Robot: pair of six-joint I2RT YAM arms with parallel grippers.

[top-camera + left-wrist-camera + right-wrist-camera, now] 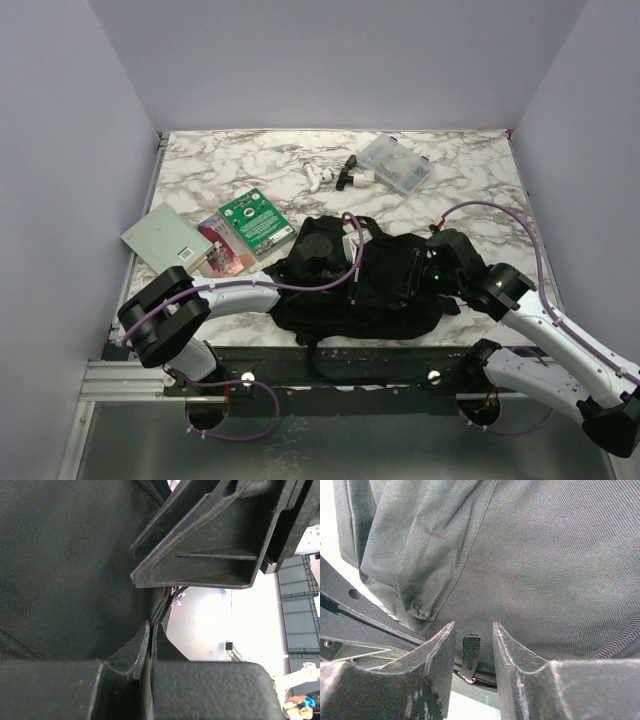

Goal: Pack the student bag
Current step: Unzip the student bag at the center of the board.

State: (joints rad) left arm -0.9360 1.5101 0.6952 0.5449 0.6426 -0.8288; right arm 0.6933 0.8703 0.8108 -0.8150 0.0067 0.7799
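Observation:
The student bag (385,300) is a black fabric backpack lying flat at the table's near edge. My left gripper (342,262) is at its zip edge, next to my right gripper. In the left wrist view the left gripper (151,626) is shut on the bag's zip edge (162,605), with black bag fabric (65,565) to the left. My right gripper (418,268) is on the bag's right part. In the right wrist view the right gripper (472,627) is open, and a black zip pull tab (470,652) hangs between its fingers, apart from both. The bag's fabric (550,555) fills that view.
A green book (255,222), a reddish book (222,250) and a grey flat box (165,238) lie left of the bag. A clear compartment box (395,163) and small white items (320,178) lie at the back. The right gripper's body (215,540) crowds the left wrist view.

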